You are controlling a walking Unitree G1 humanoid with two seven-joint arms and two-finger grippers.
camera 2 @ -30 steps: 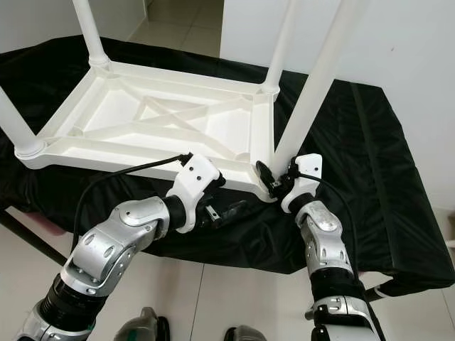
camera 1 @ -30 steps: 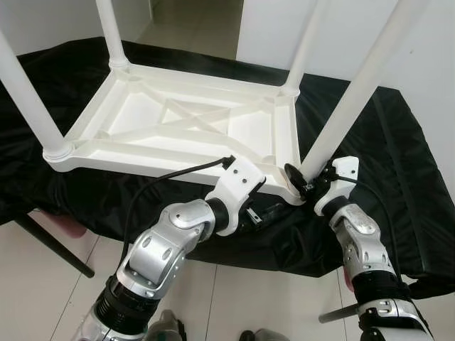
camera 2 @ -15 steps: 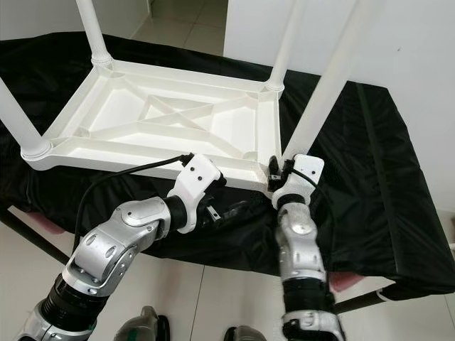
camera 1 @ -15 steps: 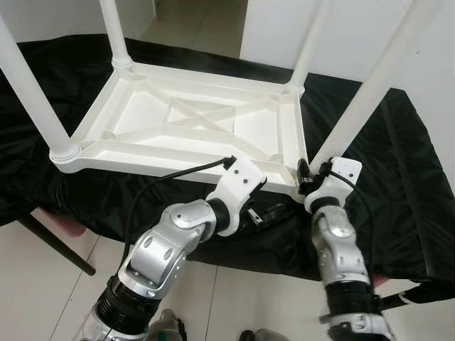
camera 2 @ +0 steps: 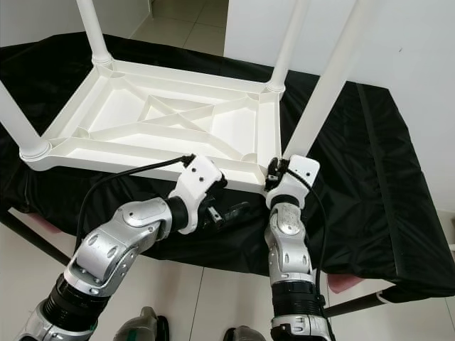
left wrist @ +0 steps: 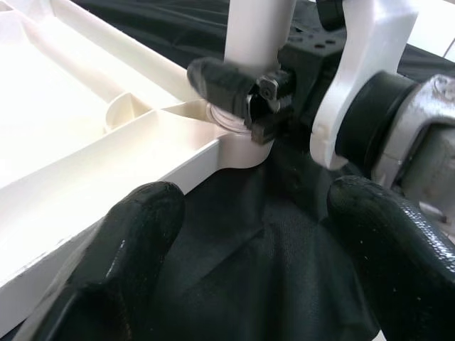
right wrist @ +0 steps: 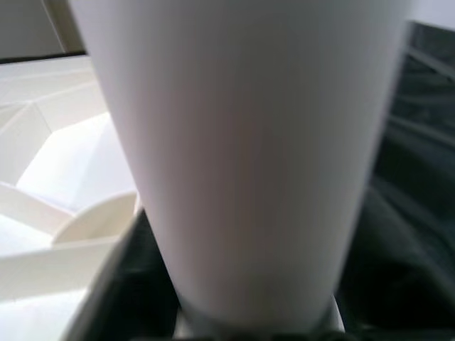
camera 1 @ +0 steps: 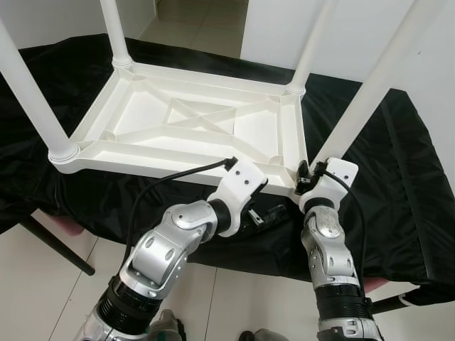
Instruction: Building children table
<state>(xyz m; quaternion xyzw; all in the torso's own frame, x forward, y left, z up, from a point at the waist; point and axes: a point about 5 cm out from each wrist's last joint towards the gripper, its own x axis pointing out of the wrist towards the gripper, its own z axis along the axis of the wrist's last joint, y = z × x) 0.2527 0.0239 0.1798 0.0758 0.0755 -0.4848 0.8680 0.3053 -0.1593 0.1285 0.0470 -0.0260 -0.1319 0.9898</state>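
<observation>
**Fourth leg at near-right corner socket**

Black cloth [camera 1: 398, 177] covers the desk; on it lies the white plastic children's table top [camera 1: 192, 124], upside down so its ribbed underside and corner sockets face up. Three white tubular legs stand in their corners. The right pincer [camera 1: 304, 179] is closed around the base of the fourth white leg [camera 1: 370, 92], just above the near-right socket, probably to seat or twist it home. The left pincer [left wrist: 249, 256], fingers spread and empty, hovers over the cloth beside that corner, apparently ready to steady the frame.
</observation>
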